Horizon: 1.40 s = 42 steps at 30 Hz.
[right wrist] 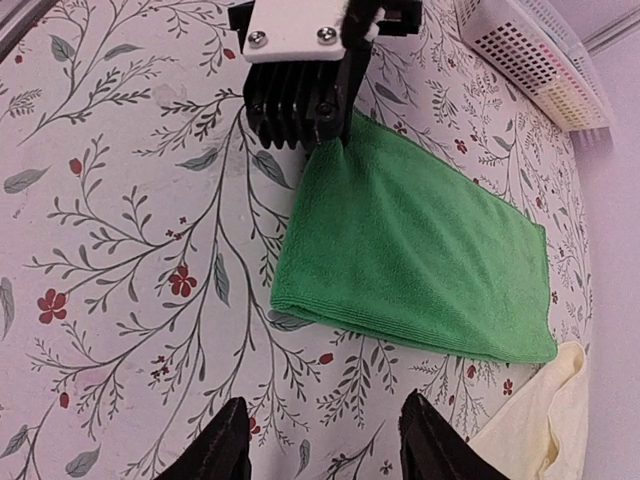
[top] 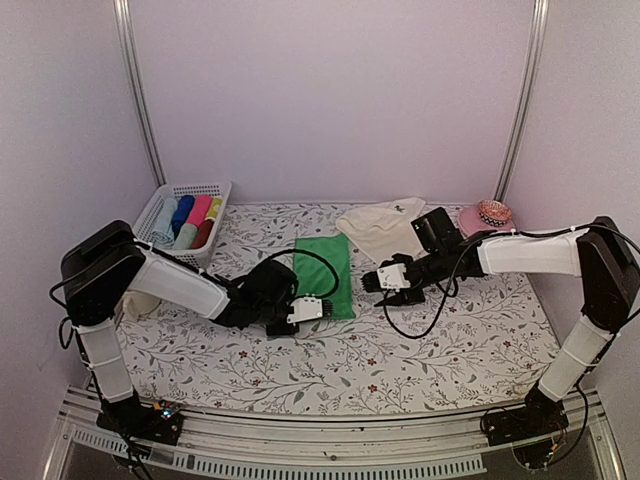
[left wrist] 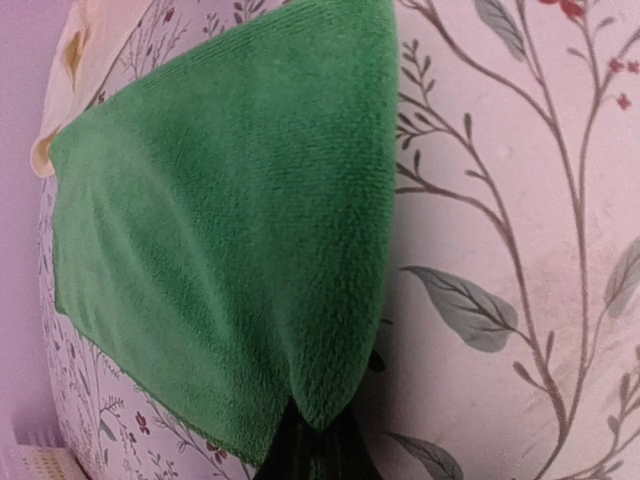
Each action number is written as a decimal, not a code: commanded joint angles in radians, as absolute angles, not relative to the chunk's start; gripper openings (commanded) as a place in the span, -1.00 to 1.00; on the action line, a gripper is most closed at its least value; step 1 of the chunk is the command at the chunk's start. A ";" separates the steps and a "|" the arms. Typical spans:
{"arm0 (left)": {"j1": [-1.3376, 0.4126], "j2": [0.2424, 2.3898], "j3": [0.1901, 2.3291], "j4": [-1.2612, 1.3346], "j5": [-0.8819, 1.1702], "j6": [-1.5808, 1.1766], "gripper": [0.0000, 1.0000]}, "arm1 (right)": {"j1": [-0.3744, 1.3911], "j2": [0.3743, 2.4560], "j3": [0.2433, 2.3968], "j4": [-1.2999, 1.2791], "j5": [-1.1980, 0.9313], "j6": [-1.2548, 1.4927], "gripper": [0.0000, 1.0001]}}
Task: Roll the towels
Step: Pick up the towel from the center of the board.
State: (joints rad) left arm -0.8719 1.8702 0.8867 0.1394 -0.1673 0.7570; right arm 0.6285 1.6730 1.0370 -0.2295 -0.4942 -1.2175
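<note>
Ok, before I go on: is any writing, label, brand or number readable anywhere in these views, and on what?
Readable text: none in any view.
Unreadable: the small dark mark on the cream-white soft cloth is too small to make out; it may be a logo.
No lettering visible: the bright green soft towel, the floral-printed tablecloth, the white perforated plastic basket.

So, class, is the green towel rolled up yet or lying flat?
Flat, not rolled: the green towel lies as a doubled-over rectangle with one rounded fold edge; the left tool pinches its corner.
</note>
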 commanded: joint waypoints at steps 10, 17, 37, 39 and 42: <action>-0.872 1.878 0.954 -0.091 0.025 0.570 -1.00 | 0.725 1.743 0.877 0.031 -0.465 -1.322 0.04; -0.869 1.862 0.973 -0.131 0.080 0.560 -1.00 | 0.749 1.778 0.825 0.223 -0.349 -1.278 0.09; -0.861 1.812 0.967 -0.171 0.146 0.548 -1.00 | 0.830 1.889 0.820 0.306 -0.203 -1.281 -0.25; -0.860 1.809 0.965 -0.169 0.146 0.547 -1.00 | 0.831 1.886 0.825 0.270 -0.224 -1.278 -0.55; -0.859 1.809 0.964 -0.172 0.142 0.546 -1.00 | 0.830 1.890 0.864 0.180 -0.255 -1.258 -0.94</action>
State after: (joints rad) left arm -0.8658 1.8381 0.9737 -0.1226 0.1104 0.5556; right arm 0.8257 1.8694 0.8356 0.2905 -0.2276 -1.2930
